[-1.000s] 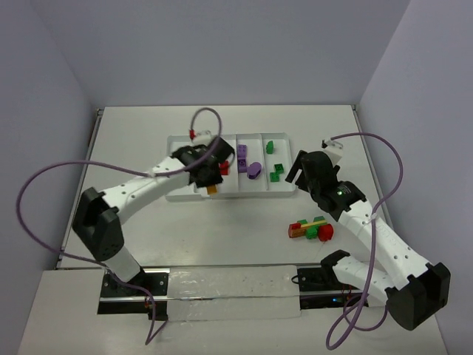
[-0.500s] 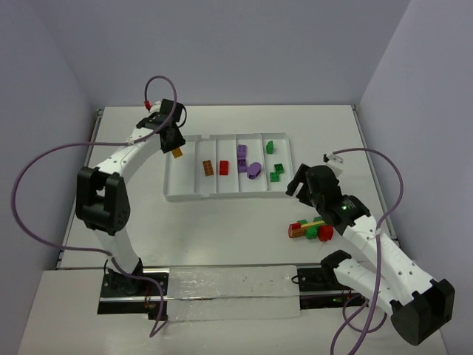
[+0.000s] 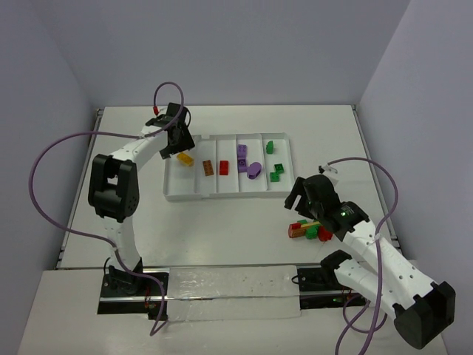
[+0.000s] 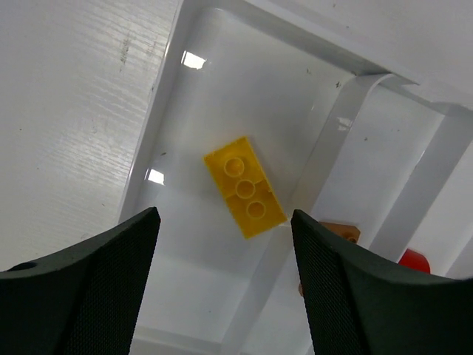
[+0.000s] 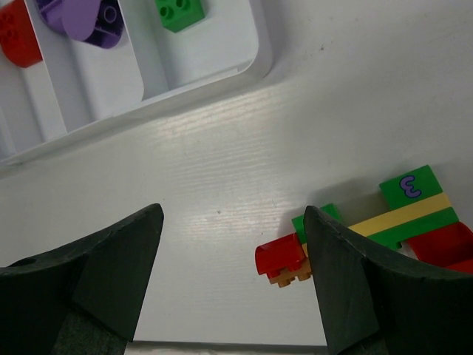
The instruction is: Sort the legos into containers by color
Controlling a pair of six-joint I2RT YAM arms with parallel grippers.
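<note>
The white tray (image 3: 222, 195) holds a yellow brick (image 3: 185, 158) in its leftmost compartment, then an orange-brown brick (image 3: 208, 167), a red brick (image 3: 224, 167), purple bricks (image 3: 253, 170) and green bricks (image 3: 277, 172). My left gripper (image 3: 178, 146) hangs open just above the yellow brick (image 4: 244, 187), which lies free on the tray floor, below and ahead of the left gripper (image 4: 225, 296). A cluster of stuck-together bricks (image 3: 310, 229) in red, green, yellow and orange-brown lies on the table. My right gripper (image 3: 299, 194) is open just above its left end; a red brick (image 5: 281, 257) lies inside the right finger (image 5: 347, 281).
The tray's left wall (image 4: 151, 140) and a divider ridge (image 4: 332, 155) flank the yellow brick. The tray's near corner (image 5: 251, 66) lies ahead of the right gripper (image 5: 233, 281). The side walls of the enclosure border the table (image 3: 222, 229).
The left arm swung from the tray's middle to its far left end carrying the yellow brick, then opened and let it go into the leftmost compartment. The right gripper moved nearer the brick cluster.
</note>
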